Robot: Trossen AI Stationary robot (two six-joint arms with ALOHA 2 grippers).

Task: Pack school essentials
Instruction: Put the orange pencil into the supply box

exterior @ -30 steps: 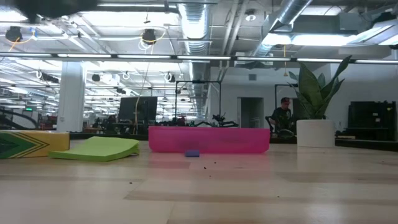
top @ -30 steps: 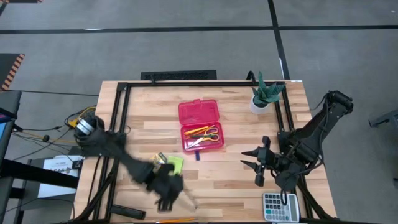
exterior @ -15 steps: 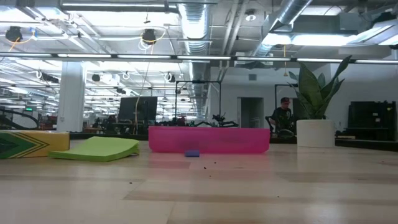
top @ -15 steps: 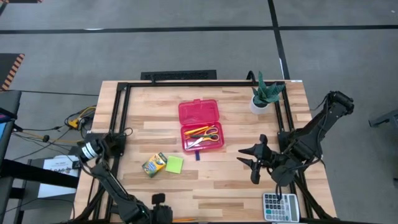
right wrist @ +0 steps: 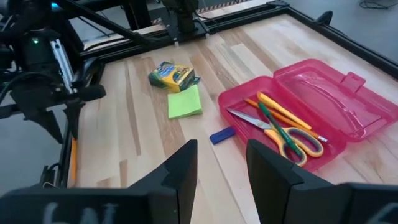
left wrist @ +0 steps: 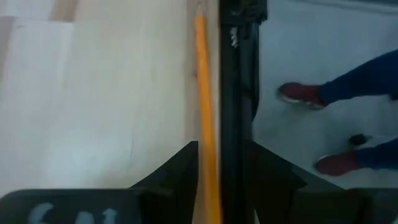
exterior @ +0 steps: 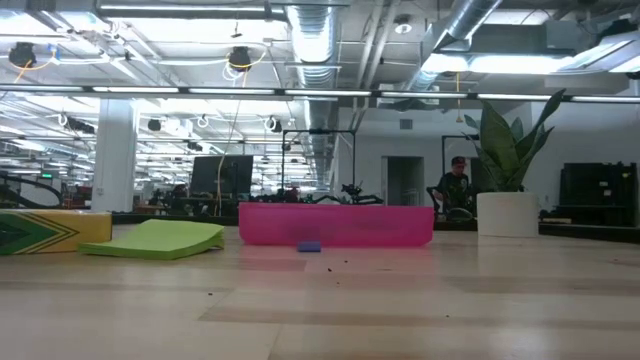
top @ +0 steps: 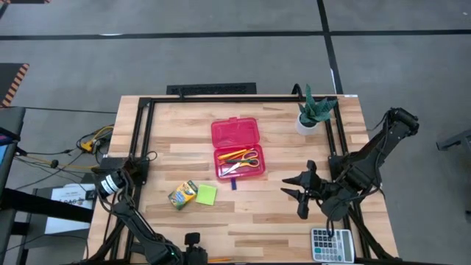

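An open pink pencil case [top: 237,147] lies mid-table with scissors [right wrist: 292,138], orange pencils and pens inside. A yellow-green crayon box [top: 182,194], a lime sticky-note pad [top: 206,193] and a small blue eraser [top: 234,183] lie flat on the wood nearby. One orange pencil [left wrist: 202,93] lies along the black rail [left wrist: 237,93] at the table's near edge. My left gripper [top: 193,250] is low over it, open, its fingers [left wrist: 183,171] on either side of pencil and rail. My right gripper [top: 298,193] hovers open at the right, holding nothing. My left gripper slants down over the orange pencil's length [left wrist: 208,186], which runs along between its open fingers beside the rail. I cannot tell whether a finger touches the pencil. The pencil lies flat on the table.
A white-potted plant [top: 313,110] stands at the far right and a grey calculator [top: 330,244] lies at the near right corner. Black frame rails border the table. A person's feet in red shoes [left wrist: 301,93] stand on the floor past the near edge.
My left gripper has swung from over the crayon box and sticky-note pad toward the table's near edge and sunk low over the pencil there, tipping further down. The crayon box and pad show again, unmoved.
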